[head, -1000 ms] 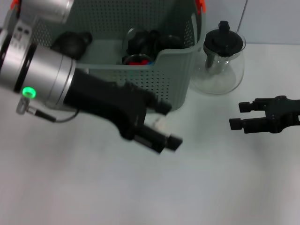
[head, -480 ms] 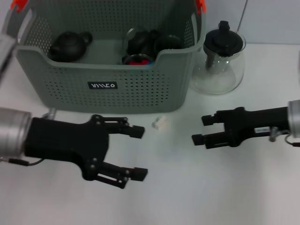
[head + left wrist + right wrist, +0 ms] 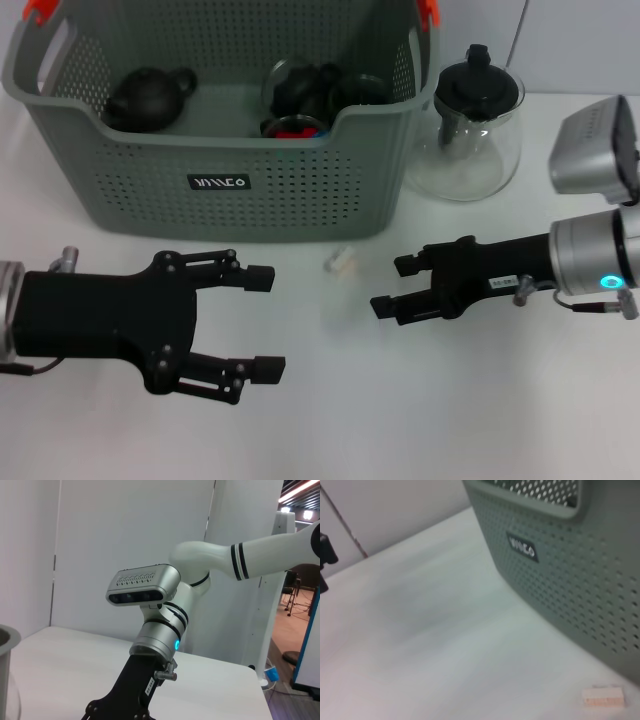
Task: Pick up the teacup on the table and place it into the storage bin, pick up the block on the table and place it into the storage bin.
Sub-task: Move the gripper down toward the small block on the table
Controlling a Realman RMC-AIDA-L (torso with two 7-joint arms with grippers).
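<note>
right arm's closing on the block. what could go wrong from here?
1. The block is small and pale on the white table; the open right gripper might nudge it aside instead of straddling it.
2. It lies close to the storage bin wall, so a fingertip may clip the wall.
3. The glass teapot stands beside the bin; a lifting swing could brush it.

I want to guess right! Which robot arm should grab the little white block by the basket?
Probably the right. The right claw is open, pointing at the white block from close by. The left claw, also open, sits higher and farther away.
</note>
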